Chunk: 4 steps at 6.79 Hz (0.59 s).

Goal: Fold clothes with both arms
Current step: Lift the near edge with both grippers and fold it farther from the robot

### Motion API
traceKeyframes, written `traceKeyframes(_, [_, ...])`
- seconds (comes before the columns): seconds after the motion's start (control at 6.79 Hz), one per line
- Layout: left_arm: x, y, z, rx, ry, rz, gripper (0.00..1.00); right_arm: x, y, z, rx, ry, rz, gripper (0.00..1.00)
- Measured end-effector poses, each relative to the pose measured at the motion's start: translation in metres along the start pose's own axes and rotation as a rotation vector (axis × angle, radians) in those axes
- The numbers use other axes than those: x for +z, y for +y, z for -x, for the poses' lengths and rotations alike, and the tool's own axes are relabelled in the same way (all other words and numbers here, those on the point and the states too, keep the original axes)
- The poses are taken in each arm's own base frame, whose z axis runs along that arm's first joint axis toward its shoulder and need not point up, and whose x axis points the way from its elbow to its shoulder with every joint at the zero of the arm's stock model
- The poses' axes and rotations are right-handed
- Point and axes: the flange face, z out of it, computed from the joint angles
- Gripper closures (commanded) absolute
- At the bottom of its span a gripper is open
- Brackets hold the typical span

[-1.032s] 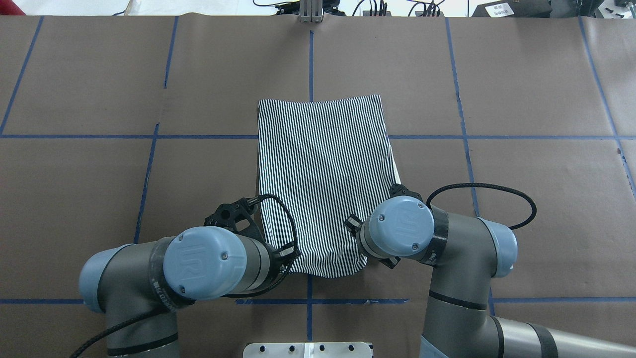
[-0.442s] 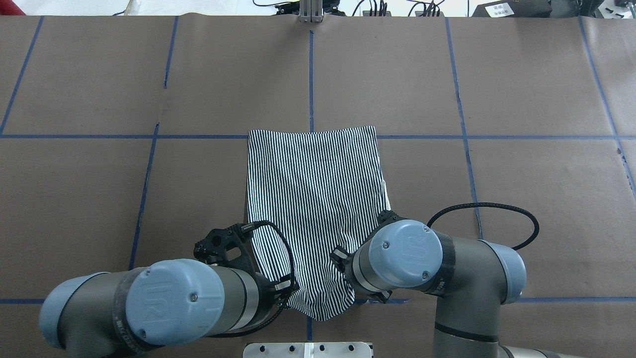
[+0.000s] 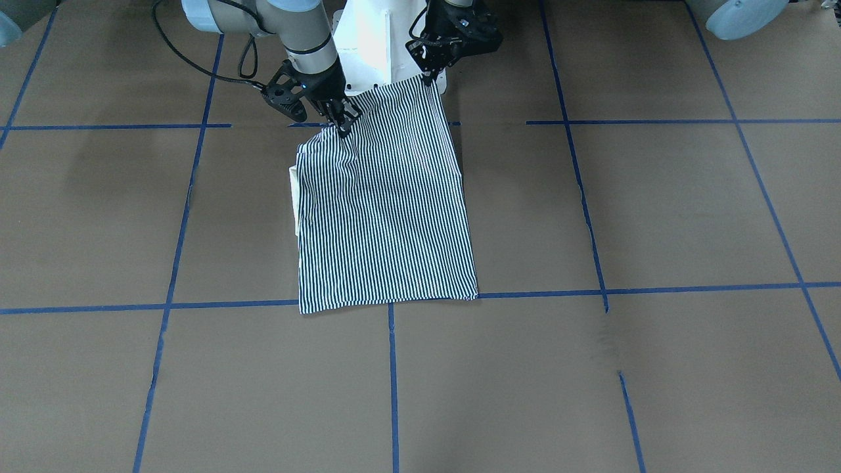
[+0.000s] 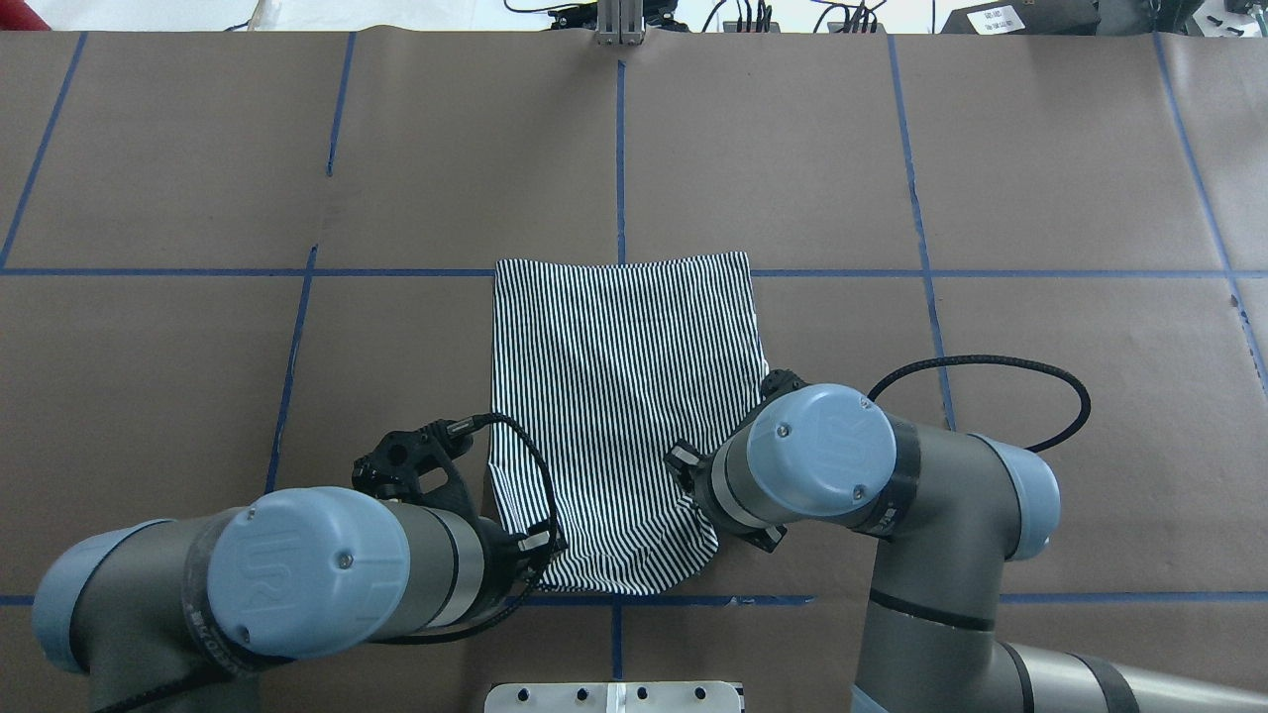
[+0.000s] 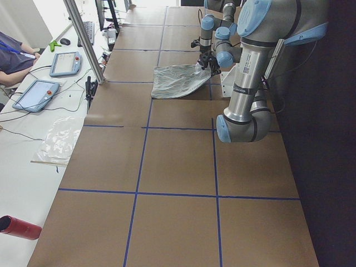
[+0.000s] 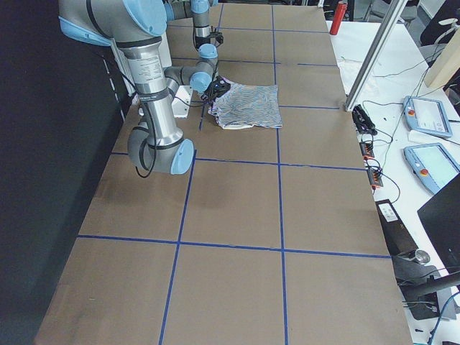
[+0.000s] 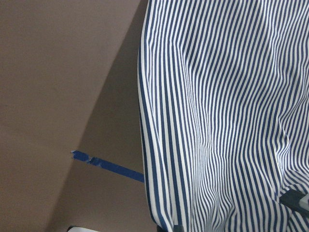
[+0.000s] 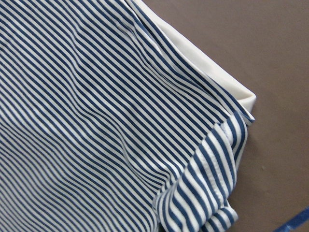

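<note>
folded striped shirt [image 3: 384,217], cream collar [image 3: 294,192] edge, left hand [image 3: 431,79], right hand [image 3: 343,126] apparently clenching corners

polo shirt [image 4: 619,396]: soft striped cloth | table [image 4: 1040,149]: matt brown paper | right arm cap [image 4: 822,451]: smooth plastic

shirt [image 4: 619,396]: navy-white stripes | collar [image 8: 217,75]: cream | table [image 4: 991,149]: brown, blue grid lines

Bright, even light leaves soft shadows on the table [image 4: 198,149]. Side views turn black along one edge; wrist close-ups are sharp.
</note>
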Motion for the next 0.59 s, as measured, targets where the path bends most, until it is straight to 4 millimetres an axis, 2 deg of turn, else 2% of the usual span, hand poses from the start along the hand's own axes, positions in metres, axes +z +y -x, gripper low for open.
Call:
traceKeyframes(0.15, [-0.005,-0.021,-0.006,-0.017,0.013,-0.033,1.0,-0.015,-0.017,0.02,0.009,-0.042,-0.019,1.0])
traceKeyframes(0.29, [-0.005,-0.045,-0.013,-0.024,0.021,-0.072,1.0,-0.018,-0.036,0.038,0.012,-0.077,-0.039,1.0])
traceKeyframes(0.59, [0.012,-0.086,-0.024,-0.028,0.027,-0.132,1.0,0.007,-0.066,0.062,0.018,-0.115,-0.064,1.0])
